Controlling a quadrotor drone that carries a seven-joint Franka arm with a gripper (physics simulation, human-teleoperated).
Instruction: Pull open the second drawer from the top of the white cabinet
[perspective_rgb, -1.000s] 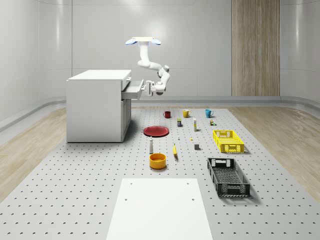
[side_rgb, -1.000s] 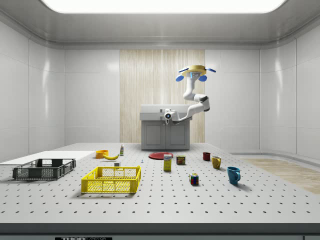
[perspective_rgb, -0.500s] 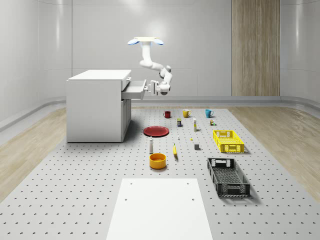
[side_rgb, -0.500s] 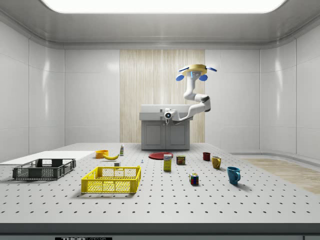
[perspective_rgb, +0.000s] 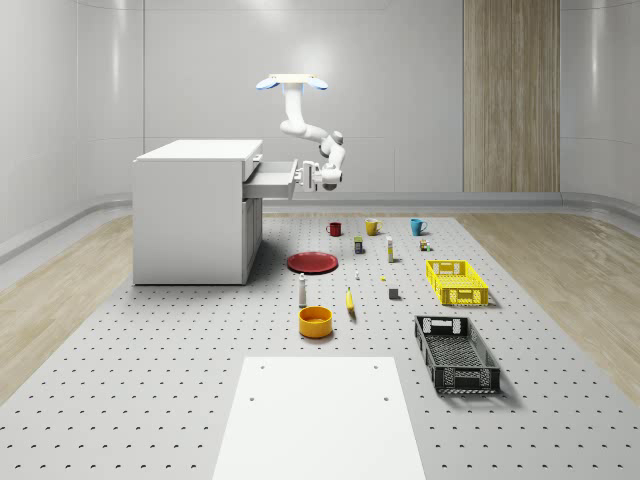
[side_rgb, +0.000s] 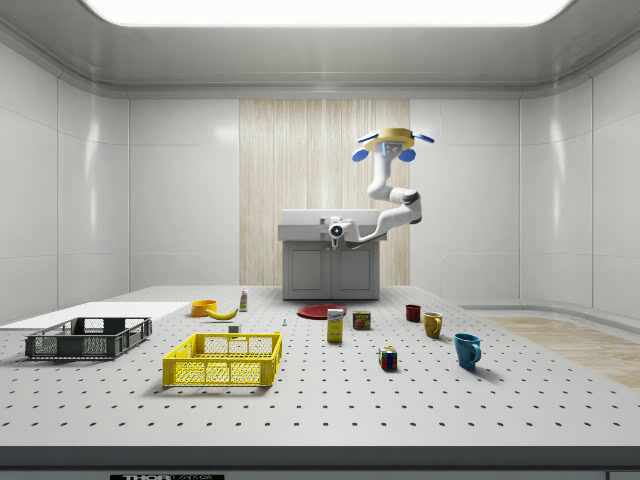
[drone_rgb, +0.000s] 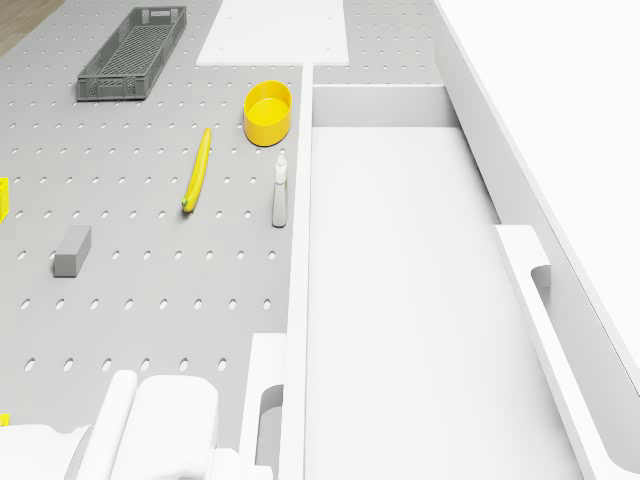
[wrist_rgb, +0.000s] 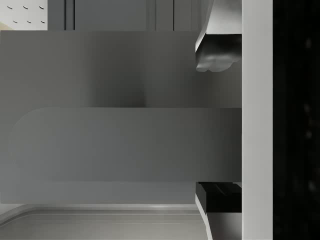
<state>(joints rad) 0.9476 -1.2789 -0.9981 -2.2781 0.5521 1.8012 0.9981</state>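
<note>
Pale walls ring the pegboard floor (perspective_rgb: 150, 380); the jaws (perspective_rgb: 303, 176) clamp the handle of the pulled-out drawer (perspective_rgb: 268, 178), beyond them stands the white cabinet (perspective_rgb: 195, 210), and above them the drone (perspective_rgb: 290, 83) hovers

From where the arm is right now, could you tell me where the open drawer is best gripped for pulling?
Grip the drawer by the handle on its front panel, coming from the cabinet's open front side. The handle is a long bar standing off the panel, so the gripper fingers can straddle it.
</note>
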